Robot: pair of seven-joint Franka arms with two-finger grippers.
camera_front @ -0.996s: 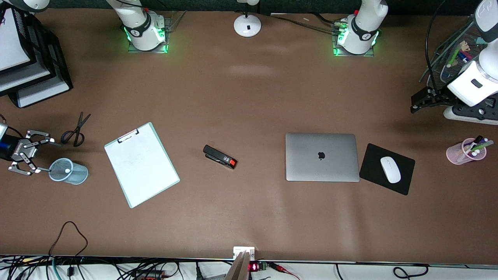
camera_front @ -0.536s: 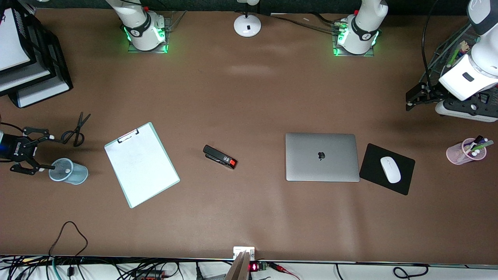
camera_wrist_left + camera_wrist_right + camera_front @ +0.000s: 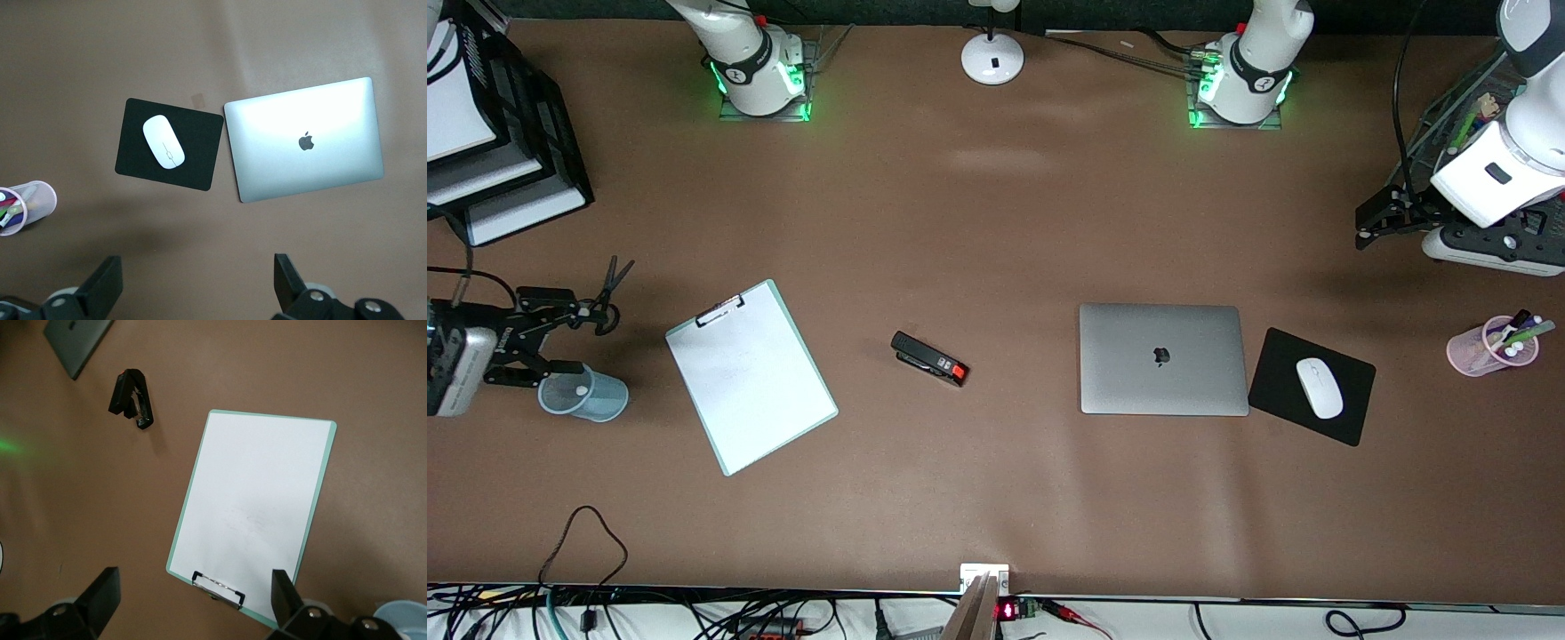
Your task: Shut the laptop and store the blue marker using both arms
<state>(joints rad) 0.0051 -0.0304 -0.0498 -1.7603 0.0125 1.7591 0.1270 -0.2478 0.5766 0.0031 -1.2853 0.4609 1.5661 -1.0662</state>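
Observation:
The laptop [image 3: 1163, 358] [image 3: 305, 140] lies shut, lid down with the dark logo up, toward the left arm's end of the table. A light-blue mesh cup [image 3: 591, 397] stands at the right arm's end. The blue marker [image 3: 583, 389] is in it, with only its white end showing. My right gripper [image 3: 587, 338] [image 3: 192, 593] hangs open and empty over the table between the cup and the scissors [image 3: 605, 293]. My left gripper [image 3: 1362, 228] [image 3: 197, 280] is open and empty, high over the table edge past the mouse pad [image 3: 1280, 384].
A clipboard [image 3: 749, 375] [image 3: 257, 513] and a black stapler [image 3: 929, 358] [image 3: 130, 399] lie mid-table. A white mouse [image 3: 1319, 388] [image 3: 163, 142] sits on the pad. A pink cup [image 3: 1476, 351] [image 3: 27, 208] holds pens. Stacked trays [image 3: 525, 160] stand at the right arm's end.
My right gripper has pulled away from the cup's rim, shifted toward the scissors and turned at the wrist. My left gripper held nearly still.

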